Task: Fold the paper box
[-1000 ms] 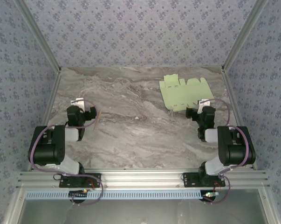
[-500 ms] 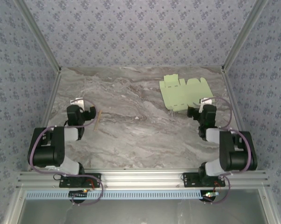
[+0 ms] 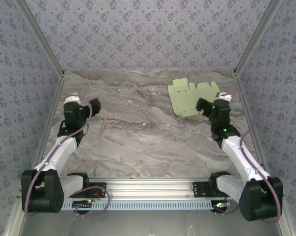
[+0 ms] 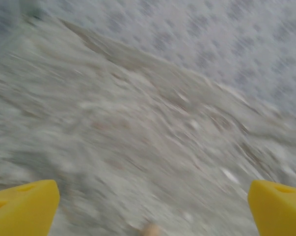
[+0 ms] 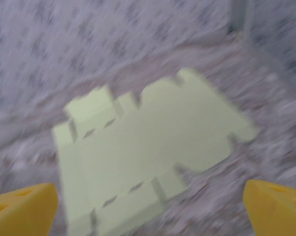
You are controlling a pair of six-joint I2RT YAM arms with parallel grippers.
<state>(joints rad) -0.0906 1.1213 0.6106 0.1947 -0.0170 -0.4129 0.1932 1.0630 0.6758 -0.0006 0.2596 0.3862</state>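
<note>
Twin black-and-white arms
Left arm (image 3: 64, 147) and right arm (image 3: 241, 157): white links, black joints, purple cables (image 3: 248, 129) alongside; left pincer (image 4: 152, 206) and right pincer (image 5: 150, 206) have yellow fingers (image 4: 22, 206).

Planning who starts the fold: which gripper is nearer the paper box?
Right. The right gripper hangs open at the near right edge of the paper box; the left gripper, also open, is far off to its left, by a thin stick.

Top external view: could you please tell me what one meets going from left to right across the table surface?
left gripper with open jaws → thin tan stick → paper box, a flat sheet
</note>
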